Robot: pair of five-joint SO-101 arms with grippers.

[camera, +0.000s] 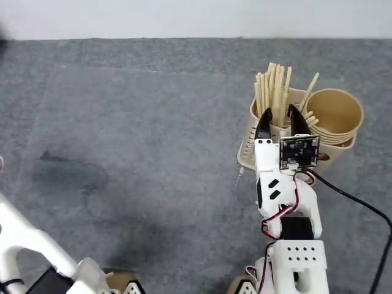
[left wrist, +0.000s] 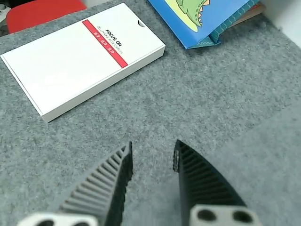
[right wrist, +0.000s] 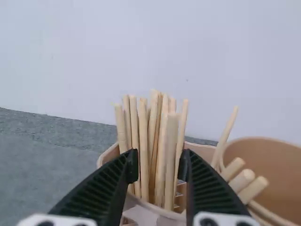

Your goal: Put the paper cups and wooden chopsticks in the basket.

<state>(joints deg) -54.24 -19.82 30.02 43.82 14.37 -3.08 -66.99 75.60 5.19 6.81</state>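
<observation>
"Two pincers to log. Condition of each?"

"My right pincer (camera: 279, 111) hangs at the upper right of the high view. Its jaws are parted to either side of the wooden chopsticks (camera: 274, 82), with nothing clamped. Whether a pad touches a stick, I cannot tell. My left pincer (left wrist: 153, 147) stands parted and empty over bare floor covering."

"Location of the task items?"

"The chopsticks stand bunched upright in the basket (camera: 246, 152). The paper cups (camera: 335, 113), nested, sit just beside them to the right, in the same basket."

"Risks?"

"In my judgement, three. Closing now would seize the bundle, and a lift would pull sticks out. A sideways drift would rake the bundle and spill sticks over the rim. A push on the light basket could tip it, cups included. A straight rise with jaws apart looks safest."

"Surface and surroundings?"

"Grey carpet (camera: 153, 141), coarse, with a darker patch (camera: 67, 173) at left centre, and a plain white wall (right wrist: 141, 47) behind. Near the left pincer lie a white box (left wrist: 84, 56) and a blue bag (left wrist: 207, 19)."
</observation>
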